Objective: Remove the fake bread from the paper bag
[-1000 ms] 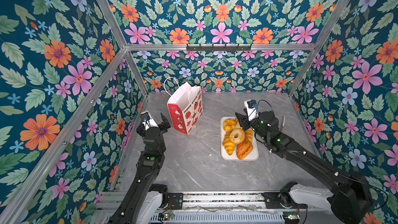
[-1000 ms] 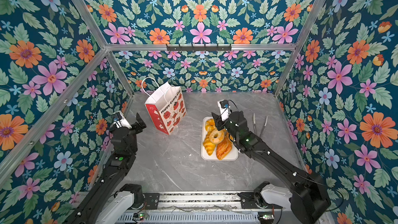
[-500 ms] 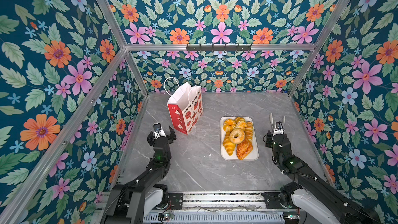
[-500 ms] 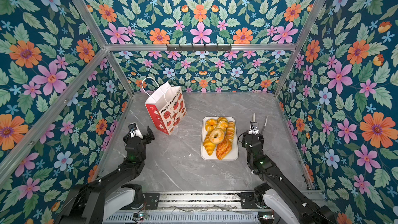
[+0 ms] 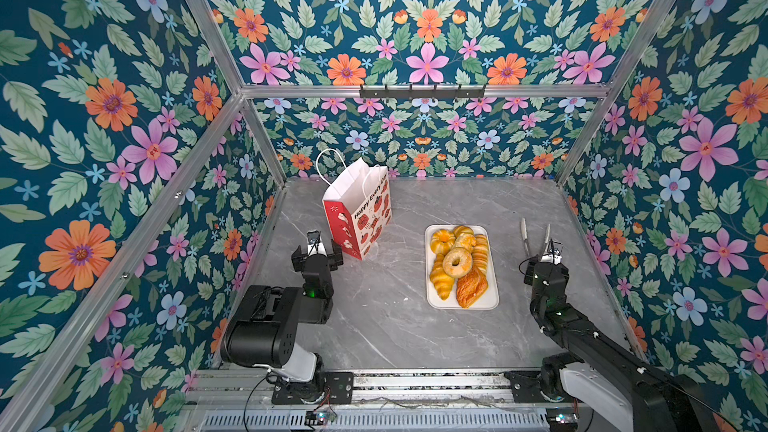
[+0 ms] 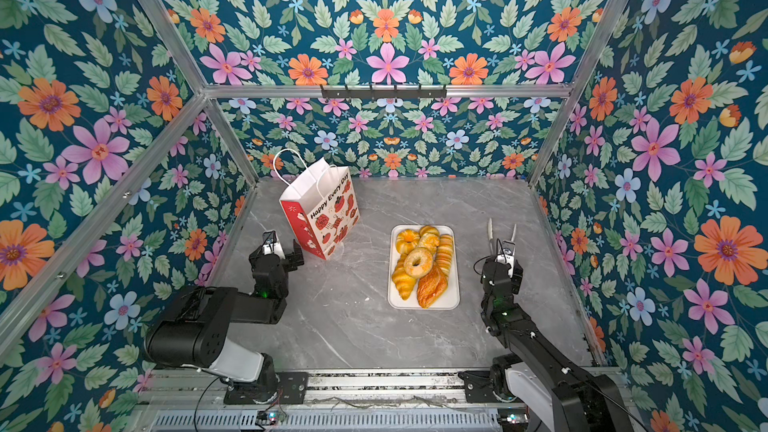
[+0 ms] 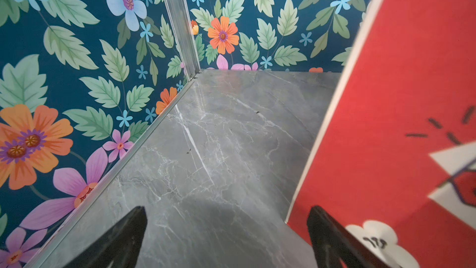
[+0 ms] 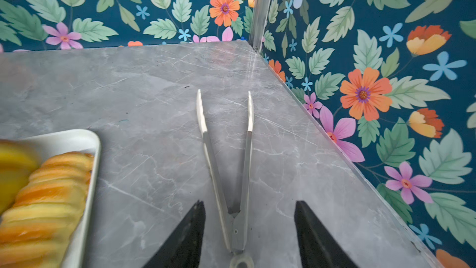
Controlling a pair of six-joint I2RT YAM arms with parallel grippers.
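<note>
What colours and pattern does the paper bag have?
The paper bag is white with red fruit prints and a red side panel, clearest in a top view.

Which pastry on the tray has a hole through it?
The ring bagel, lying over its neighbours in the middle of the white tray; every other pastry there is solid.

The bag [image 6: 320, 205] stands at rear left, bread [image 6: 419, 263] fills the central tray [image 6: 424, 304], tongs [image 6: 491, 236] lie to its right.

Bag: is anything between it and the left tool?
No, nothing visible. The open left tool sits right beside the bag, at its red side; only bare table shows around it.
</note>
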